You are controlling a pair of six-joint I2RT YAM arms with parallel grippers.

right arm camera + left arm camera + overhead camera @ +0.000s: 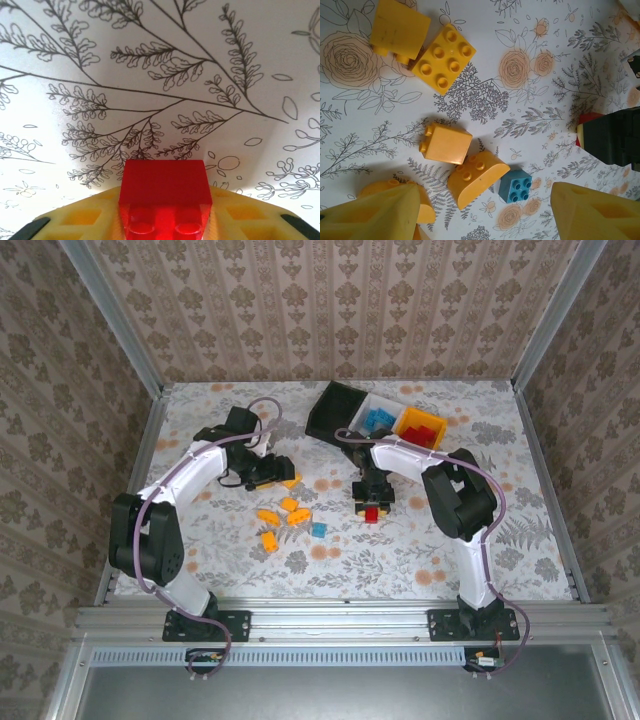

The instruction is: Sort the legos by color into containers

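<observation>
Jaws of left gripper [262,472] stand wide apart with nothing between them, over a scatter of small orange-yellow plastic bricks [446,143] and one blue plastic brick [515,185] lying loose on the floral-print tabletop [480,540]. Jaws of right gripper [372,502], near mid-tabletop, are closed on a small red plastic brick [165,187], low over the surface. Behind it, toward the far edge, is a row of open plastic containers: black bin [325,415], white bin [385,400] holding blue bricks [380,420], orange-yellow bin [408,420] holding red bricks [425,432].

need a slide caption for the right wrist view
A red lego gripped by the right end effector, with the leaf-printed table cover behind.
</observation>
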